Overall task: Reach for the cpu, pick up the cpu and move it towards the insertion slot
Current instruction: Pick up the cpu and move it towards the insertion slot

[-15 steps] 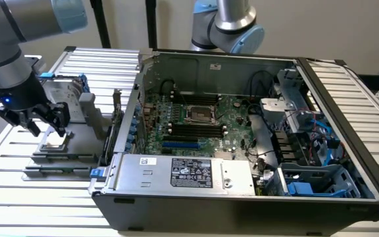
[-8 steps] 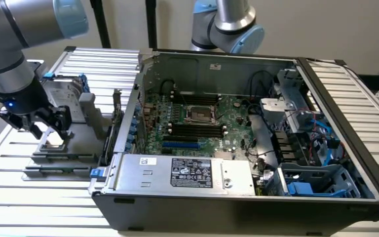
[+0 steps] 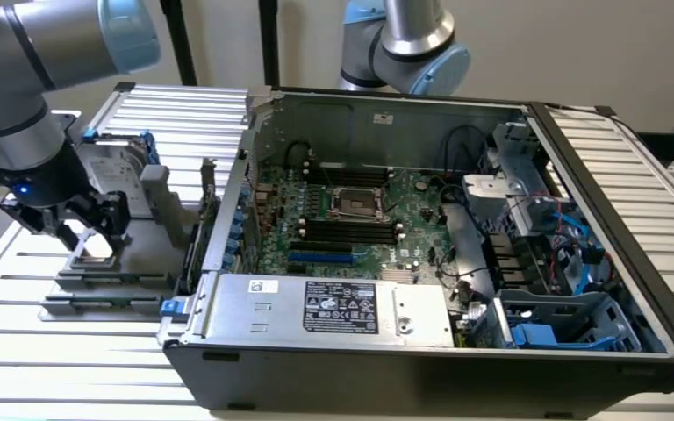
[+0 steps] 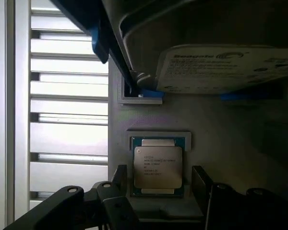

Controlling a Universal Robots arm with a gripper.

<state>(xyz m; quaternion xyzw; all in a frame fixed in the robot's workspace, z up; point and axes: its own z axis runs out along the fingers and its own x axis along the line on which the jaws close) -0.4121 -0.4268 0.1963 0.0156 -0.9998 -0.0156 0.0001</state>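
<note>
the gripper (image 4: 160, 173) hangs with its fingers (image 4: 121, 175) apart on either side of the cpu (image 4: 158, 166), not touching it, which lies flat, silver face up, in a grey holder (image 4: 149, 136) near the hard drive (image 4: 221, 67), well apart from the slot (image 3: 354, 204) inside the open case (image 3: 618, 175).

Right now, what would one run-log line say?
phase: reach | end effector: open, flanking cpu | cpu: flat in holder | insertion slot: inside case
</note>
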